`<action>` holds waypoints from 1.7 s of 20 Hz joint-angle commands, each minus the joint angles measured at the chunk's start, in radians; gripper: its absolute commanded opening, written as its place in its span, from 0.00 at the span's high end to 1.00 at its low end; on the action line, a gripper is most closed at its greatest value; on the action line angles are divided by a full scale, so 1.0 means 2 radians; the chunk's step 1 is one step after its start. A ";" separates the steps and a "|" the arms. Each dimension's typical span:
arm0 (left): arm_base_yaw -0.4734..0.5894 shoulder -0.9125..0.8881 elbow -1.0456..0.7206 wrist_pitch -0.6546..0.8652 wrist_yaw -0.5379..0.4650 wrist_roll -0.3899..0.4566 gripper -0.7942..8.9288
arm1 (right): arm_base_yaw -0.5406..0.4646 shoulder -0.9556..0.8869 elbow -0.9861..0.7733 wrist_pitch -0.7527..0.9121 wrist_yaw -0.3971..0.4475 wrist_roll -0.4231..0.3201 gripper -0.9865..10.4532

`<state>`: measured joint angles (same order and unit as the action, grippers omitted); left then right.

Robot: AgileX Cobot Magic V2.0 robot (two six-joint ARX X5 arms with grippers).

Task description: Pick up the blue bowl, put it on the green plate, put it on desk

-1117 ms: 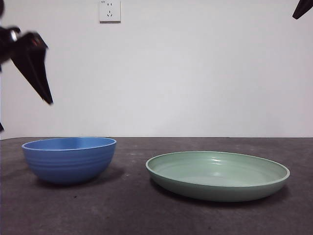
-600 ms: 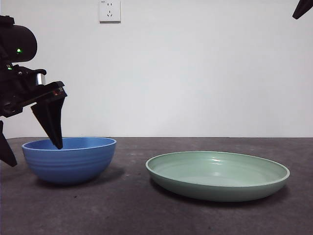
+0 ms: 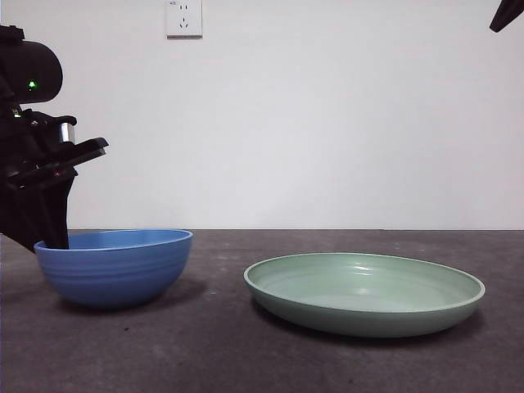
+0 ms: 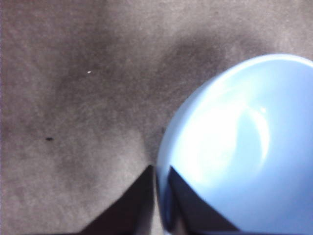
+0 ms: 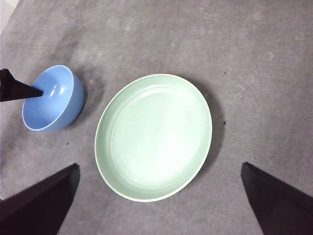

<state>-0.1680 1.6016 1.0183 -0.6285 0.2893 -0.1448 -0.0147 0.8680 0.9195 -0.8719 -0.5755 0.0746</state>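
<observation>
The blue bowl stands on the desk at the left. My left gripper has come down on its left rim. In the left wrist view the blue bowl fills one side, and the left gripper has one jaw inside and one outside, shut on the rim. The green plate lies to the right of the bowl, with nothing in it. High above the plate, my right gripper is open, and both the green plate and the blue bowl show below it.
A white wall with a socket stands behind the desk. Only a black tip of the right arm shows at the top right corner of the front view. A strip of bare desk separates bowl and plate.
The left gripper dropped from above the bowl to its left rim, and its jaws closed on the rim. The bowl shifted slightly left. The plate and right arm stayed still.
</observation>
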 commanded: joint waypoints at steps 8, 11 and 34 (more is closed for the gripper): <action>-0.038 0.010 0.094 -0.044 -0.003 -0.030 0.91 | 0.001 0.003 0.007 0.002 -0.002 -0.002 0.41; -0.080 0.014 0.159 -0.074 -0.018 -0.040 0.91 | 0.001 0.003 0.007 0.002 -0.002 -0.002 0.41; -0.287 0.224 0.314 -0.073 -0.070 -0.067 0.91 | 0.001 0.003 0.007 0.006 0.000 -0.004 0.41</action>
<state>-0.7322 2.0289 1.6176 -0.7815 0.1547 -0.2737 -0.0147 0.8680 0.9195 -0.8703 -0.5751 0.0746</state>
